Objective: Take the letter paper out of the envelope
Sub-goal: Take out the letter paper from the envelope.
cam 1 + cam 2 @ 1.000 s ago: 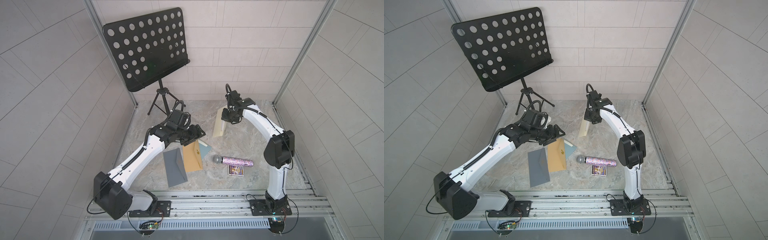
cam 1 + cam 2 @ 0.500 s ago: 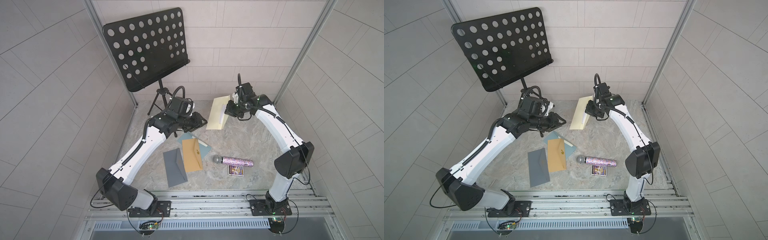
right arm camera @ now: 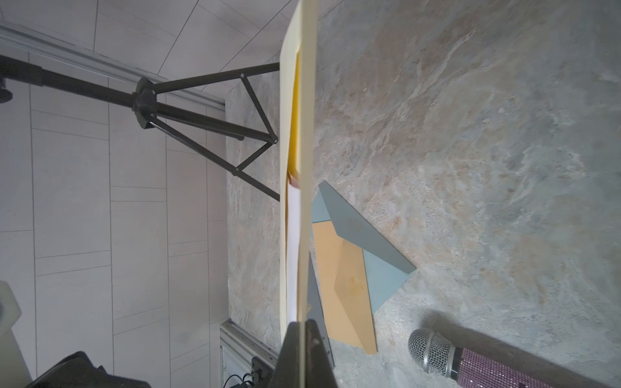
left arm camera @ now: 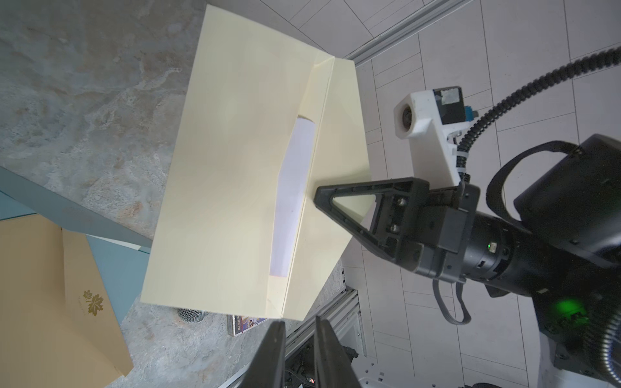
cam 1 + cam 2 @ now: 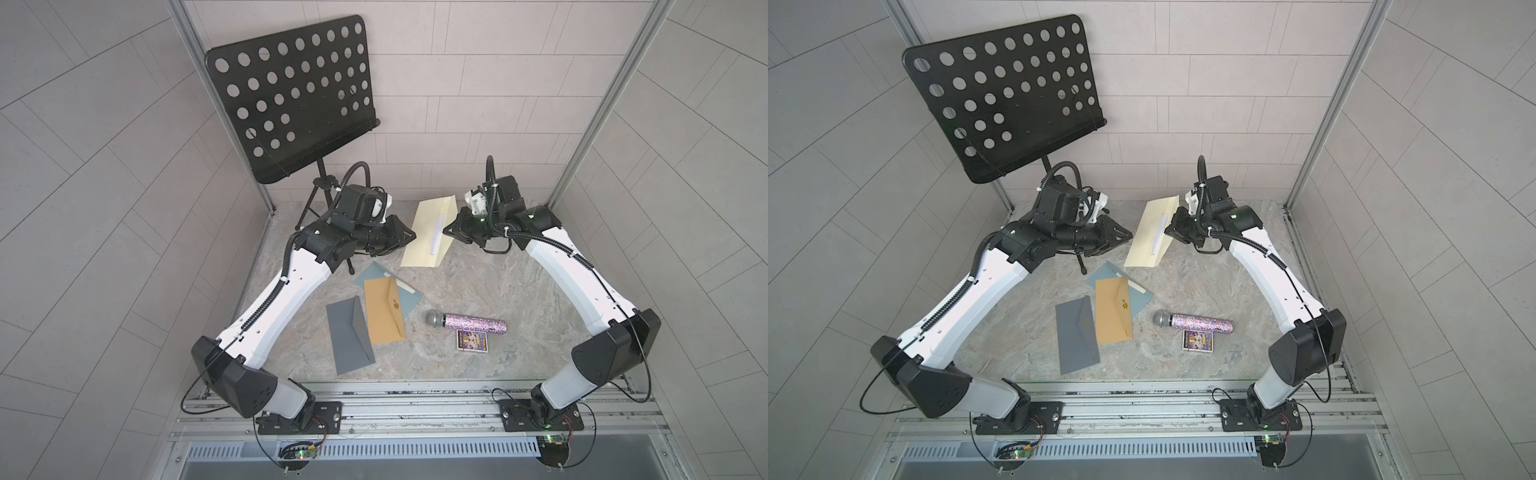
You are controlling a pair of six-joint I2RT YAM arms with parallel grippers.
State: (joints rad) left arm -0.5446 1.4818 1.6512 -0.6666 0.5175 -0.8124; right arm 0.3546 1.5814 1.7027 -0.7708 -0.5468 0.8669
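The cream envelope (image 5: 419, 237) (image 5: 1144, 245) was held up in the air above the far edge of the desk (image 5: 519, 332), tilted and with its flap folded open. The right gripper (image 5: 448, 230) (image 5: 1168, 230) was clamped on that flap; the right wrist view showed its two fingers pressed together on the flap's thin edge (image 3: 304, 327). The letter paper (image 5: 437, 232) (image 5: 1158, 235) sat inside the envelope, with only a narrow white strip of it showing in the mouth just under the fold (image 4: 292, 201).

The left gripper (image 5: 409, 237) (image 5: 1128, 237) reached in from the opposite side and hung close to the envelope. In the left wrist view (image 4: 300, 322) its fingers stood a little apart with nothing between them, just short of the envelope's edge and not touching it as far as I could see.

Three more envelopes lay flat near the middle of the desk, overlapping each other: a blue envelope (image 5: 376, 272) at the bottom, a tan envelope (image 5: 382, 311) across it, and a grey envelope (image 5: 347, 340) toward the near edge. A glittery microphone (image 5: 469, 323) lay just beside them, with a small card (image 5: 473, 341) touching its near side. A black music stand (image 5: 291, 95) stood at the far left corner.
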